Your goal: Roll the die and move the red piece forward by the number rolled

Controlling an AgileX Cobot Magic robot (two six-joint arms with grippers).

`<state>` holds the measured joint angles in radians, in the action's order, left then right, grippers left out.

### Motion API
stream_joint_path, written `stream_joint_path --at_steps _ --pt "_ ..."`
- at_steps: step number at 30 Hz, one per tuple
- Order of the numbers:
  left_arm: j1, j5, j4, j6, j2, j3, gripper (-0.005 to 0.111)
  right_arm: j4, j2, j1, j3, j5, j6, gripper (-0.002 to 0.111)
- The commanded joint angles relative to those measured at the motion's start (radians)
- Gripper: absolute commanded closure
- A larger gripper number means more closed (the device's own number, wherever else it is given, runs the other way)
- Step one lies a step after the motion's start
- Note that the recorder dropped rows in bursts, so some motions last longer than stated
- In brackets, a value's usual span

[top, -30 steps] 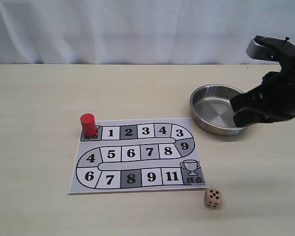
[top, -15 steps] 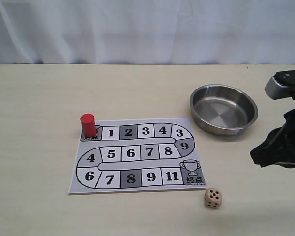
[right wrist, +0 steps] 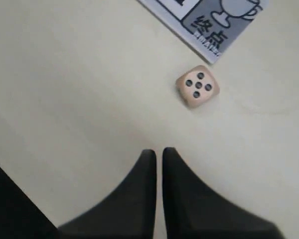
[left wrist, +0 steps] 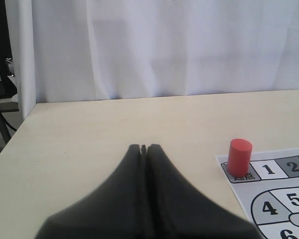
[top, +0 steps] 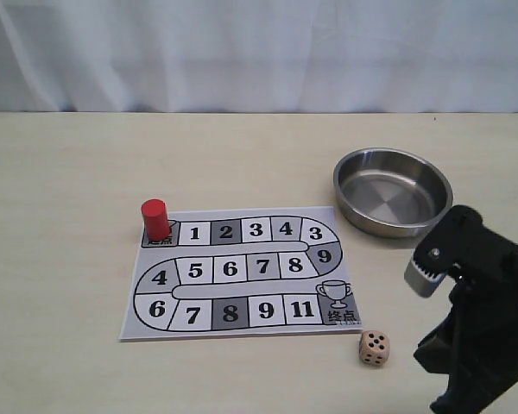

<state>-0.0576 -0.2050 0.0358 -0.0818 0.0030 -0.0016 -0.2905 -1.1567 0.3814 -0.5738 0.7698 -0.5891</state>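
The die lies on the table just off the board's front right corner, five pips up; the right wrist view shows the die a short way ahead of my right gripper, which is shut and empty. The right arm stands low at the front right, beside the die. On the start square at the board's back left the red piece stands upright. My left gripper is shut and empty, well short of the red piece, and is out of the exterior view.
The paper game board with numbered squares lies flat in the middle of the table. An empty steel bowl sits behind and to the right of it. A white curtain closes off the back edge.
The right arm has swung from over the steel bowl to the right edge and then down to the front right, next to the die. Die and red piece have not moved.
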Motion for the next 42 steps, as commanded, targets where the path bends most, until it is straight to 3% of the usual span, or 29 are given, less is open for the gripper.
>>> stream_joint_path --at_steps 1,9,23,42 --pt "0.000 0.009 0.003 -0.004 -0.003 0.002 0.107 0.026 -0.029 0.060 0.046 -0.058 -0.019 0.104" --pt "0.000 0.009 0.003 -0.004 -0.003 0.002 0.107 0.026 -0.127 0.075 0.096 -0.198 -0.024 0.104" --pt "0.000 0.009 0.003 -0.004 -0.003 0.002 0.107 0.178 -0.379 0.075 0.096 -0.338 0.247 0.104" --pt "0.000 0.009 0.003 -0.004 -0.003 0.002 0.107 0.179 -0.424 0.075 0.085 -0.432 0.269 0.104"
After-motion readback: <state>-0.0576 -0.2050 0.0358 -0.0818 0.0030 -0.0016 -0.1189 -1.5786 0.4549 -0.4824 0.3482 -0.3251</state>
